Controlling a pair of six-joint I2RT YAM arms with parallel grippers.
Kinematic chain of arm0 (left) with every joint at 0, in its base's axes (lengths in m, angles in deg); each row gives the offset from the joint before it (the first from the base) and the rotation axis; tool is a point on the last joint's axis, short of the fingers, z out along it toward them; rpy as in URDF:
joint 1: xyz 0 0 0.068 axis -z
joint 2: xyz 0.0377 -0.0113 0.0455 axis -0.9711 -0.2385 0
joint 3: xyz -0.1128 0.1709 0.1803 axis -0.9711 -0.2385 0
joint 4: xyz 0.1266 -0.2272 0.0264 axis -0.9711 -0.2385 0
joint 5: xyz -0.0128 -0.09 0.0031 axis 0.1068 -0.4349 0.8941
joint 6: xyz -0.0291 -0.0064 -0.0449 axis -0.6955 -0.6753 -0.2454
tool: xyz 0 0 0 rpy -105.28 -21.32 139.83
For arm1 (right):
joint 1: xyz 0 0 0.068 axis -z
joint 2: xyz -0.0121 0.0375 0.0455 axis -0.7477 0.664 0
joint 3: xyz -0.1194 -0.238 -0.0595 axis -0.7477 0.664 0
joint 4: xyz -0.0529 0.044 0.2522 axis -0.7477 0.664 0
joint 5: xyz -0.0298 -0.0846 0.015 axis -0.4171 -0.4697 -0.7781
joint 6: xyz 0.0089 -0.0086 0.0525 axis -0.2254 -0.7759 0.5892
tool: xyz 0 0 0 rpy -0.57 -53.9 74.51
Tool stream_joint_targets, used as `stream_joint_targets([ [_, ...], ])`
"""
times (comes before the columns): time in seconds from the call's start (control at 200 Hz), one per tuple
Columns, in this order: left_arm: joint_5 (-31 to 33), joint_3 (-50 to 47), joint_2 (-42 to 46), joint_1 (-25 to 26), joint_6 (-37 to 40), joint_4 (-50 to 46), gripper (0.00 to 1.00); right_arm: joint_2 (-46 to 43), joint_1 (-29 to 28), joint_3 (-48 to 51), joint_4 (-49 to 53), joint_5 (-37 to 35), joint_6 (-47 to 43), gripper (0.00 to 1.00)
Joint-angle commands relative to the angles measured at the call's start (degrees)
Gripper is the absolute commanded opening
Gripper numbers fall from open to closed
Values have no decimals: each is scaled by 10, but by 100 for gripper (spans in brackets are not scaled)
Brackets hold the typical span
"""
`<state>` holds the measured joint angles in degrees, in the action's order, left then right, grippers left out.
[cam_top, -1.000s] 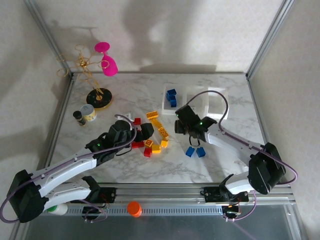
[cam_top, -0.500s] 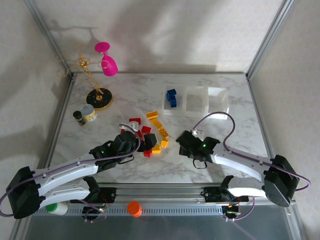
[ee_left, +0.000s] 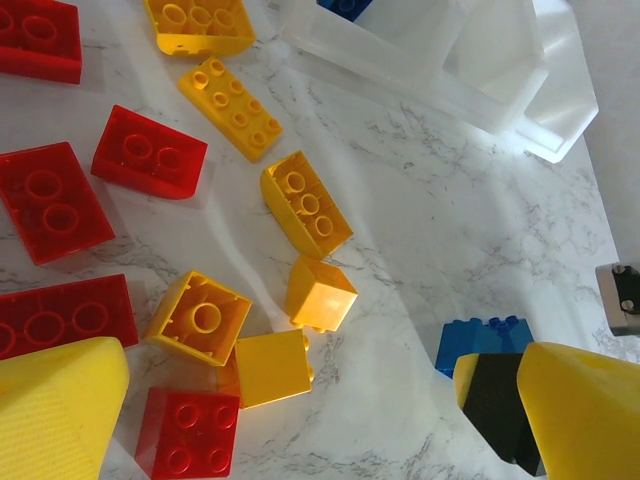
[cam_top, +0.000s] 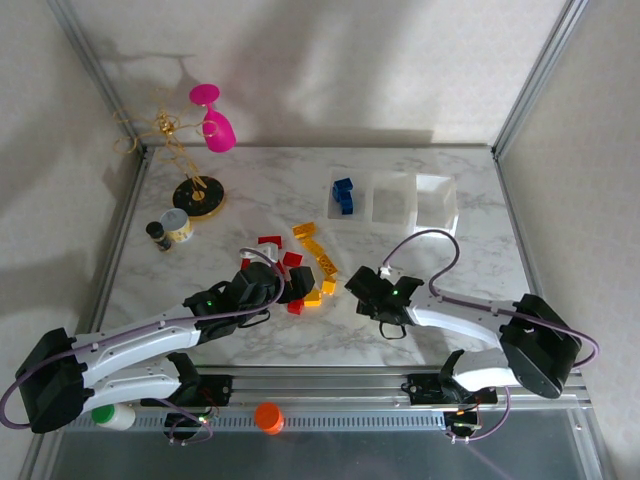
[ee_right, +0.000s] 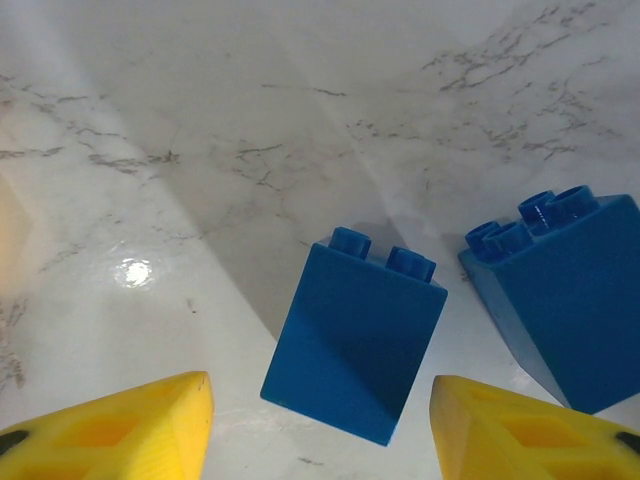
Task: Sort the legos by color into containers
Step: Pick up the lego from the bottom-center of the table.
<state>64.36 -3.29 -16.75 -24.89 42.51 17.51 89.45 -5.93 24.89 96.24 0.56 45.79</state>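
Blue lego [ee_right: 352,345] sits between the spread tips of the right pincer [ee_right: 320,428].

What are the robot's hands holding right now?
Nothing. The right hand straddles a blue brick without touching it; the left hand is open and empty.

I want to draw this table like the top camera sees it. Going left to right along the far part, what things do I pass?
small dark bottle → round tin → pink goblet → first tray, with blue legos in it → middle tray → right-hand tray
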Motion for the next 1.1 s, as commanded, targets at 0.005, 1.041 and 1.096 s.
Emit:
stream_joint_targets([
  [0.005, 24, 0, 3, 5, -7, -5, 100, 19, -4, -14, 4, -25, 14, 59],
  [1.041, 41, 33, 2, 2, 0, -31, 100, 4, 21, -76, 0, -46, -92, 33],
  [1.096, 41, 40, 4, -2, 2, -37, 100, 0, 30, -91, -3, -46, -115, 33],
])
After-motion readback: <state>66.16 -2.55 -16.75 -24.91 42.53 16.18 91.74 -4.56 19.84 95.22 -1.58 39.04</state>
